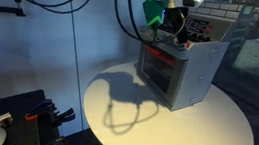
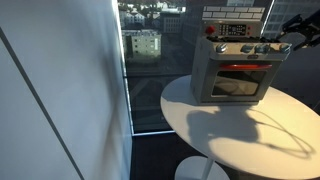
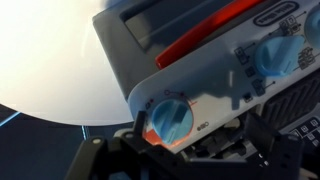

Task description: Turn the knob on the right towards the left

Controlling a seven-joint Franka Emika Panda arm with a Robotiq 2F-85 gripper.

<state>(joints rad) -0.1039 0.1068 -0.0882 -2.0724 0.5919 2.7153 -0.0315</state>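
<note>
A grey toy oven (image 1: 179,77) with a red handle stands on a round white table (image 1: 192,131); it also shows in an exterior view (image 2: 235,75). A row of blue knobs (image 2: 246,47) runs along its top panel. My gripper (image 1: 166,25) hangs at the end of that row (image 2: 278,45). In the wrist view one blue knob (image 3: 172,120) fills the space just in front of my gripper (image 3: 195,140). The knob lies against one dark finger, with a gap of panel showing to the other finger. The jaws look open and not closed on the knob. More knobs (image 3: 272,58) show further along the panel.
A window with a city view (image 2: 150,45) is behind the table. A pale wall (image 2: 60,90) stands beside it. Black cables (image 1: 127,12) hang near the arm. Dark equipment (image 1: 33,115) lies on the floor beside the table.
</note>
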